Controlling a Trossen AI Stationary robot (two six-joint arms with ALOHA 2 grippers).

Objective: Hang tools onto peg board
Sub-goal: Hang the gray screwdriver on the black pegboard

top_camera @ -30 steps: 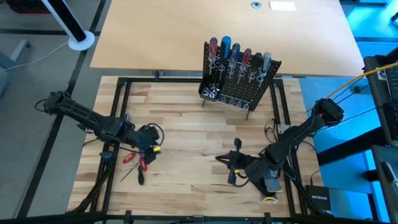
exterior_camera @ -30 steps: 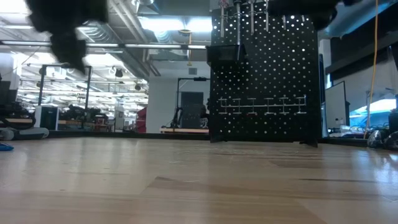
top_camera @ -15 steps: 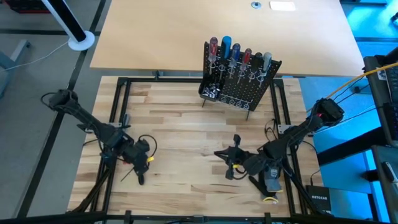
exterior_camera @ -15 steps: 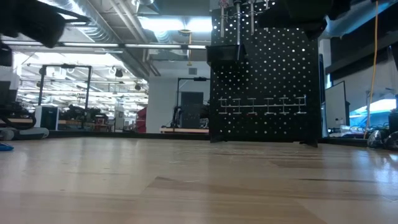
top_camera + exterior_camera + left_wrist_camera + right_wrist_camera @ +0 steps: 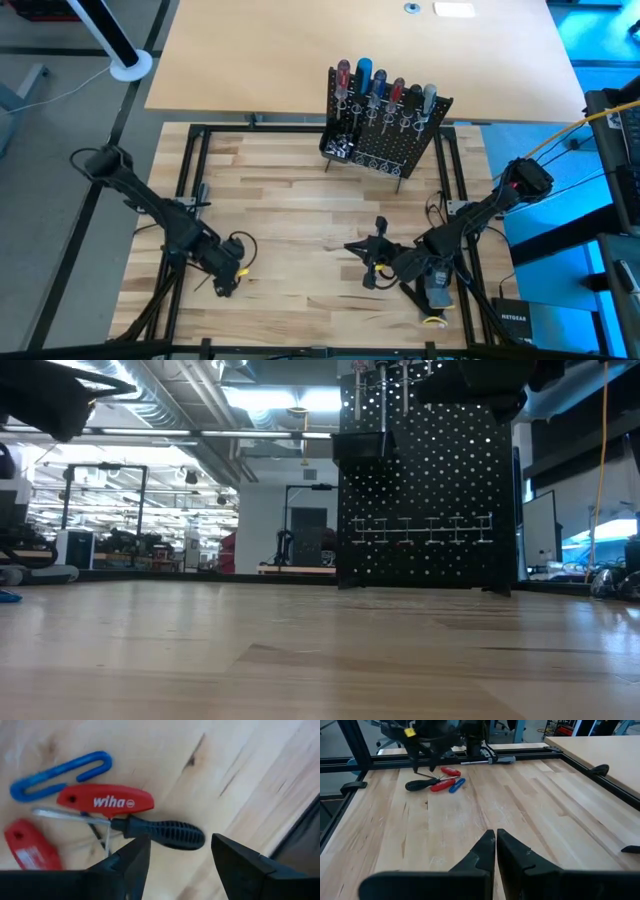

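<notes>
Black-handled screwdriver (image 5: 162, 833) flat on worktop (image 5: 300, 200), just beyond left gripper (image 5: 177, 855), tips spread either side of handle, nothing grasped. Red key (image 5: 107, 801) touching screwdriver's shaft end; blue tool (image 5: 57, 772) and second red key (image 5: 30, 845) just past that. Thin metal bits among them, hard to tell apart. Peg board (image 5: 385, 125) well ahead of both grippers, holding screwdrivers. Right gripper (image 5: 496, 845) clenched, empty, high over bare worktop.
</notes>
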